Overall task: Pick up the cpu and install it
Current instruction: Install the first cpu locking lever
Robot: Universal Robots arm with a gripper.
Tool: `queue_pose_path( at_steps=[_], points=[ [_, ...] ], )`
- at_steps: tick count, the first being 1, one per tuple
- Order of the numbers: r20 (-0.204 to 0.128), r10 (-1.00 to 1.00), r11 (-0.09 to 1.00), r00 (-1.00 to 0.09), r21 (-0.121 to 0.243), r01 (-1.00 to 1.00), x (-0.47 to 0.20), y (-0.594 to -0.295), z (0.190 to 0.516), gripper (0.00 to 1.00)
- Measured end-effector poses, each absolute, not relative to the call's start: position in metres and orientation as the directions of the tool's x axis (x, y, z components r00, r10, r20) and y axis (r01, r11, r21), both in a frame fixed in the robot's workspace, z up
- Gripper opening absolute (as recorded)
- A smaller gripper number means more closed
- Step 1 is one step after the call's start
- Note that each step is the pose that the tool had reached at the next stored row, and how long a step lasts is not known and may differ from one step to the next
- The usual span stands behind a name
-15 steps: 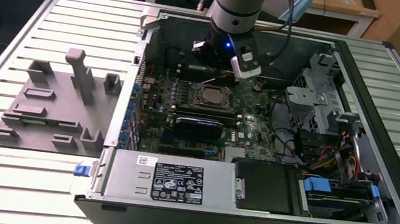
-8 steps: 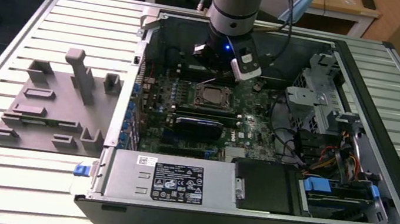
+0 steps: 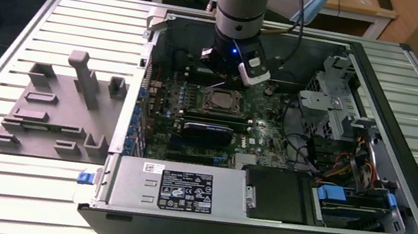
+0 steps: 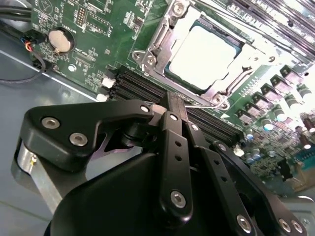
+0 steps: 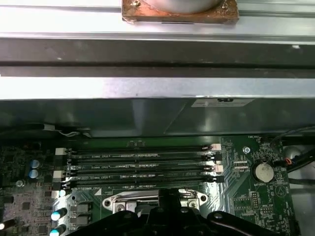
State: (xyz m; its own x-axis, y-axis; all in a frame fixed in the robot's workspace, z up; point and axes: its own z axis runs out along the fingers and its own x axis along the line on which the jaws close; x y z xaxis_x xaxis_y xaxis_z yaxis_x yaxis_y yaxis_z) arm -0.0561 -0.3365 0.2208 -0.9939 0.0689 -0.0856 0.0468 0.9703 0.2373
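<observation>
The cpu (image 3: 220,101), a square chip with a silvery top plate, lies flat inside the metal socket frame (image 4: 162,37) on the green motherboard (image 3: 264,139) of the open computer case. In the second wrist view the cpu (image 4: 203,55) shows bright and uncovered, just beyond my fingertips. My gripper (image 4: 170,105) hangs a little above the board beside the socket, toward the case's far wall, with its black fingers (image 4: 173,142) pressed together and nothing between them. In the exterior view the gripper (image 3: 227,77) sits just behind the socket.
Several black memory slots (image 5: 142,164) run between the socket and the case wall (image 5: 147,91). A coin battery (image 5: 263,171) sits on the board. A grey tray with blocks (image 3: 53,107) lies on the slatted table at the exterior view's left. Power supply (image 3: 173,189) and drive cage (image 3: 331,107) crowd the case.
</observation>
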Motion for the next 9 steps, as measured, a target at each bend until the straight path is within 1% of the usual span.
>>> queue_pose_path(
  at_steps=[3, 9],
  points=[
    [-0.097, 0.080, 0.970, -0.992, 0.238, 0.055, -0.0568, -0.3364, 0.2192, 0.11],
    [-0.101, 0.089, 0.969, -0.991, 0.238, 0.063, -0.0586, -0.3357, 0.2164, 0.11]
  ],
)
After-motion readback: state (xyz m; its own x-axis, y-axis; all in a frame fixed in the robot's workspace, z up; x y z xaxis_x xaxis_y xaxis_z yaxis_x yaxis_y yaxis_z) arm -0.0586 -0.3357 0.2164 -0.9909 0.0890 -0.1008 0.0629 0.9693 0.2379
